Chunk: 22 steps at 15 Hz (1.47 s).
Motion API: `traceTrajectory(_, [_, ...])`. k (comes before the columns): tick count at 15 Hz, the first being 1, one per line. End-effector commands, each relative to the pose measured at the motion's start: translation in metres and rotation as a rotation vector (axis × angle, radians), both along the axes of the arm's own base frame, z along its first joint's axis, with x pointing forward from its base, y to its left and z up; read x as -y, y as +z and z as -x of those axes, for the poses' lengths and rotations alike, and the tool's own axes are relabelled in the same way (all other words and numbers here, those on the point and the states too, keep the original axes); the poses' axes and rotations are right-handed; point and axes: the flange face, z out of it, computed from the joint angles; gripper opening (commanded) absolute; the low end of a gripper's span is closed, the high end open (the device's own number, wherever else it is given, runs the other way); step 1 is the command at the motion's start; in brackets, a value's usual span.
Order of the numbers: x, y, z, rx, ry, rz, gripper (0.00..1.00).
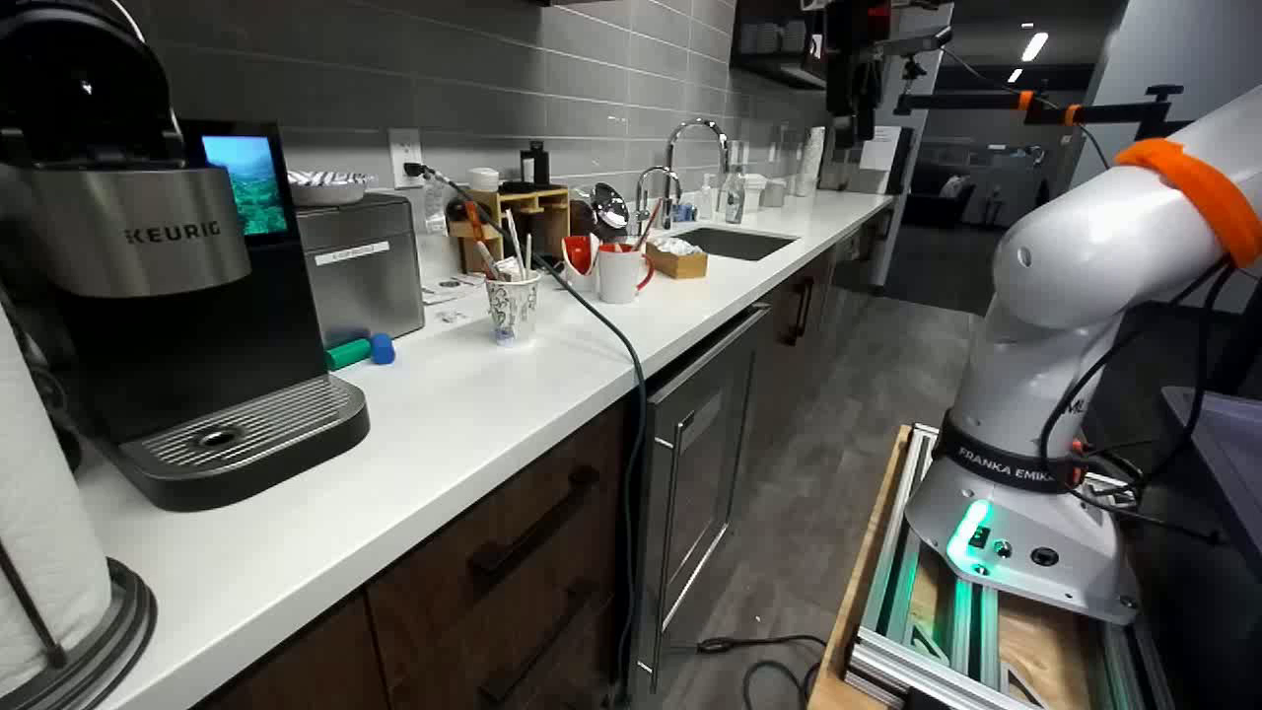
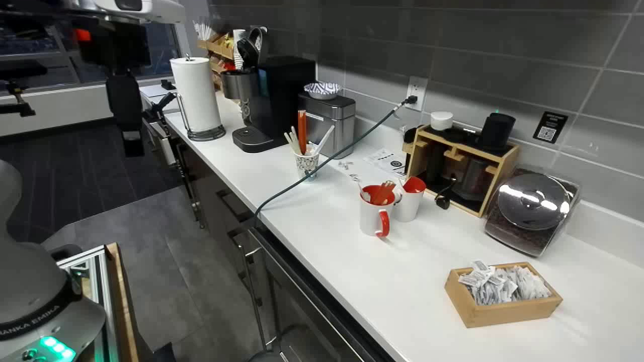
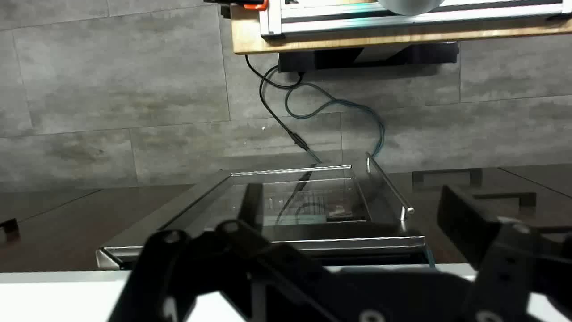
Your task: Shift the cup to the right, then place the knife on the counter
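In the wrist view, the black two-fingered claw (image 3: pixel 357 210) has its fingers spread wide apart, and they look blurry. In both exterior views it is too dark to see well. The wrist view gets only a strip of the smooth white counter (image 3: pixel 53 295), partly covered by the claw. In an exterior view, a white paper towel roll (image 1: pixel 44 473) is near and cut off by the edge. Farther along, the small white cup with a dark pattern (image 1: pixel 513 308) stands upright on the counter in both exterior views, with thin sticks (image 2: pixel 302 130) in it. A pale stick (image 2: pixel 324 139) leans out; I can't tell if it is the knife. Past two white mugs with red insides (image 1: pixel 619 278), a dark steel sink (image 1: pixel 744 243) shows only in an exterior view.
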Motion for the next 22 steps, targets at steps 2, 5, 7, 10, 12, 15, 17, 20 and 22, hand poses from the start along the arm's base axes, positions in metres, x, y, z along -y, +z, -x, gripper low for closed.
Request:
traceTrajectory(2, [0.0, 0.001, 0.0, -0.001, 0.0, 0.0, 1.0])
traceTrajectory(5, [0.0, 0.001, 0.0, -0.001, 0.0, 0.0, 1.0])
traceTrajectory(7, [0.0, 0.001, 0.0, -0.001, 0.0, 0.0, 1.0])
traceTrajectory(10, [0.0, 0.001, 0.0, -0.001, 0.0, 0.0, 1.0])
traceTrajectory(12, [-0.008, 0.005, -0.016, 0.052, 0.006, 0.017, 1.0])
traceTrajectory(15, [-0.036, 0.024, -0.059, 0.241, 0.119, 0.06, 1.0])
traceTrajectory(17, [-0.06, 0.036, -0.089, 0.35, 0.223, 0.094, 1.0])
traceTrajectory(20, [-0.106, 0.04, -0.133, 0.463, 0.362, 0.094, 1.0])
traceTrajectory(22, [-0.136, 0.037, -0.159, 0.542, 0.473, 0.083, 1.0])
